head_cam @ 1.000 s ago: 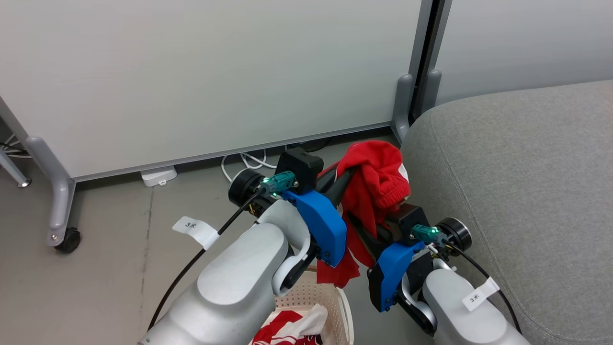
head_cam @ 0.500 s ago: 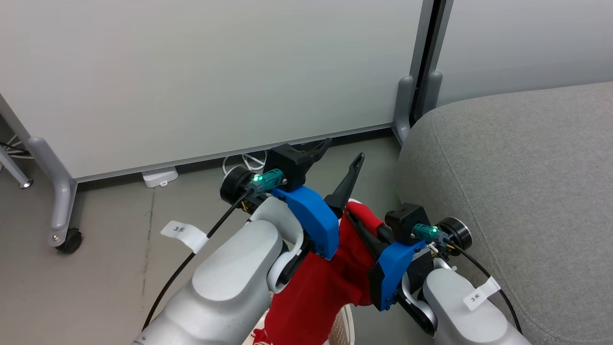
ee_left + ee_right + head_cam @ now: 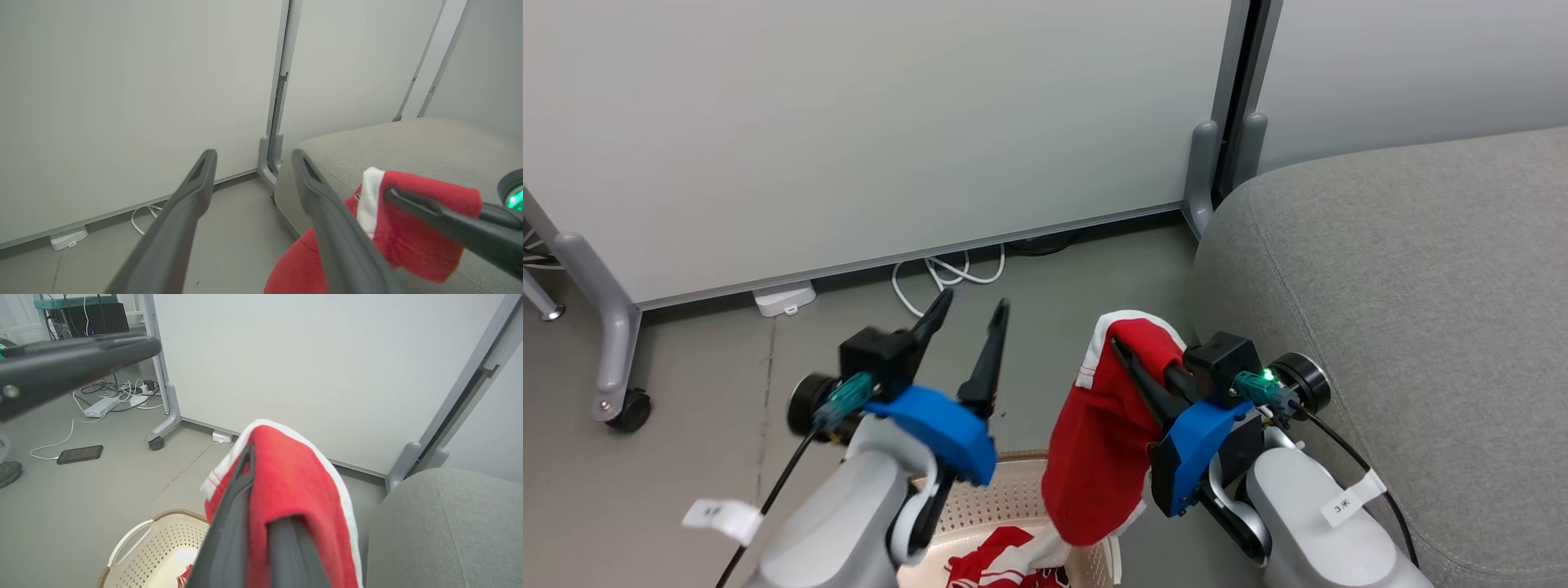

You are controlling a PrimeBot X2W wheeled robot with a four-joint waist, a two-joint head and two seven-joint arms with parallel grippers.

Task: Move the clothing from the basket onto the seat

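A plain red garment with thin white edging (image 3: 1098, 441) hangs from my right gripper (image 3: 1123, 351), which is shut on its top fold just left of the seat (image 3: 1380, 278); its lower end dangles over the basket (image 3: 1013, 498). A red and white garment (image 3: 1005, 562) lies inside the basket. My left gripper (image 3: 974, 300) stands open and empty to the left, apart from the cloth. In the left wrist view the left gripper (image 3: 254, 155) is spread wide, the held garment (image 3: 412, 232) at lower right. In the right wrist view, red fabric (image 3: 298, 477) drapes over the right gripper (image 3: 261, 477), above the basket (image 3: 163, 539).
White partition panels on grey posts (image 3: 1205, 163) stand behind, one with a caster foot (image 3: 625, 408). White cables (image 3: 943, 273) and a white box (image 3: 784, 298) lie along the wall. A power strip (image 3: 100, 406) and a dark flat device (image 3: 79, 454) lie on the grey floor.
My left gripper opened, let go of the red garment and drew back to the left. The garment dropped from a bunch between both grippers and now hangs from the right one alone.
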